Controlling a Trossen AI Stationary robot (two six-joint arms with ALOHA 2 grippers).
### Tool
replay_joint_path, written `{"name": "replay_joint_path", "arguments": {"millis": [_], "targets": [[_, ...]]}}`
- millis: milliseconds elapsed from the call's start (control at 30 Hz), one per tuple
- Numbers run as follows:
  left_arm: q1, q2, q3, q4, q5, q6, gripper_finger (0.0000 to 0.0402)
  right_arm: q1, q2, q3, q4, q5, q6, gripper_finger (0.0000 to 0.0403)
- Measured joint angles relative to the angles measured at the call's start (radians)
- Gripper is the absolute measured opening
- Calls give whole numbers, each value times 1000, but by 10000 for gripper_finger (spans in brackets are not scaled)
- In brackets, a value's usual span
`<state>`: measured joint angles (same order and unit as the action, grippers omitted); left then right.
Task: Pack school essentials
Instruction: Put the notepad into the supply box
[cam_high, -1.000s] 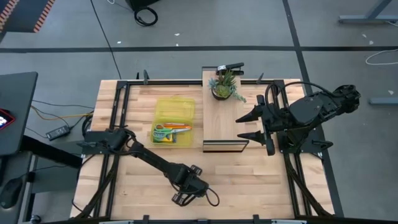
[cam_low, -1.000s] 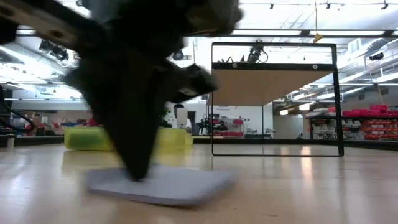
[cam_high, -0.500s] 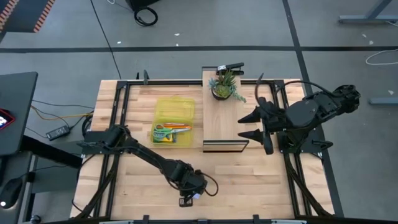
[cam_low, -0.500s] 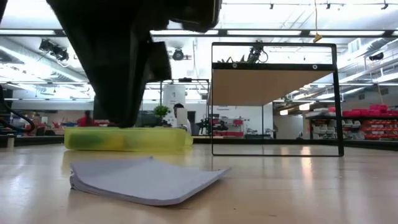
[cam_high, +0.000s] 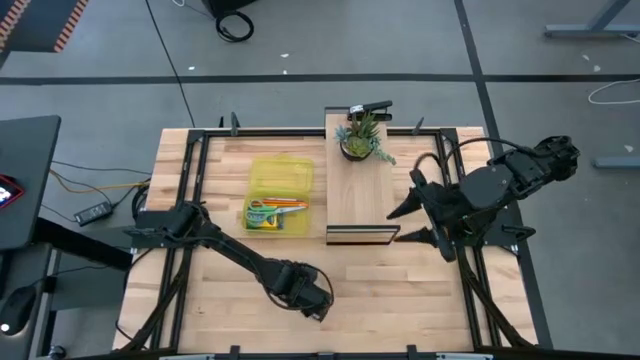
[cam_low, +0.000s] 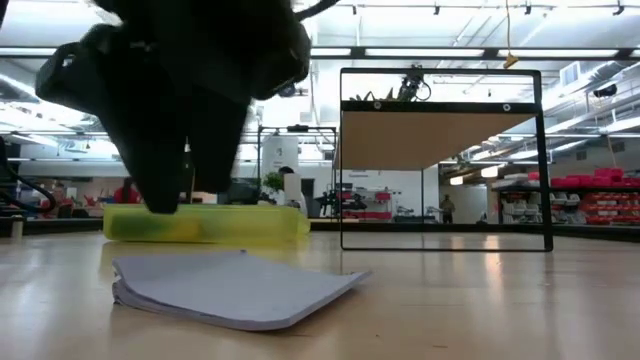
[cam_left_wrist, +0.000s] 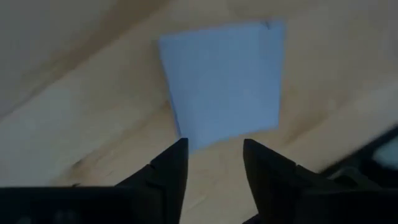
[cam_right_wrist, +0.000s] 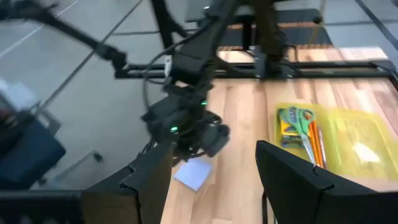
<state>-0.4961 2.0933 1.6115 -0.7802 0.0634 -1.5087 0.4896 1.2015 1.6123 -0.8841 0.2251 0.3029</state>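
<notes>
One light blue sticky-note pad (cam_left_wrist: 225, 81) lies on the table's (cam_high: 400, 285) near edge — just past the left gripper (cam_left_wrist: 213, 163), at its twelve o'clock, fingers parted and empty.

This was a robotics lab or workshop. A wooden bench (cam_high: 400, 290) in a black frame (cam_high: 190, 190) stood on a grey concrete floor (cam_high: 330, 40) with loose cables (cam_high: 232, 22). Beyond it the low view showed an open hall with ceiling strip lights (cam_low: 460, 52), exposed ducts (cam_low: 40, 90) and red-stocked shelves (cam_low: 590, 200).
</notes>
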Motion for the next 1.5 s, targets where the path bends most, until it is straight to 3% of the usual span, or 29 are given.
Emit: {"name": "replay_joint_path", "arguments": {"millis": [133, 333, 500, 967, 1100, 1500], "targets": [[26, 0, 0, -14, -11, -153, 184, 26, 0, 0, 0, -35, -87, 237], [36, 12, 0, -27, -40, -232, 180, 49, 0, 0, 0, -65, -172, 237], [35, 21, -1, -29, -50, -228, 172, 51, 0, 0, 0, -120, -175, 237], [29, 93, 5, 28, -33, -239, 170, 50, 0, 1, -8, -137, -188, 237], [28, 94, 5, 20, -34, -254, 148, 50, 0, 1, -8, -137, -199, 237], [26, 99, 13, 26, -29, -261, 31, 50, 0, 1, -18, -142, -205, 237]]}}
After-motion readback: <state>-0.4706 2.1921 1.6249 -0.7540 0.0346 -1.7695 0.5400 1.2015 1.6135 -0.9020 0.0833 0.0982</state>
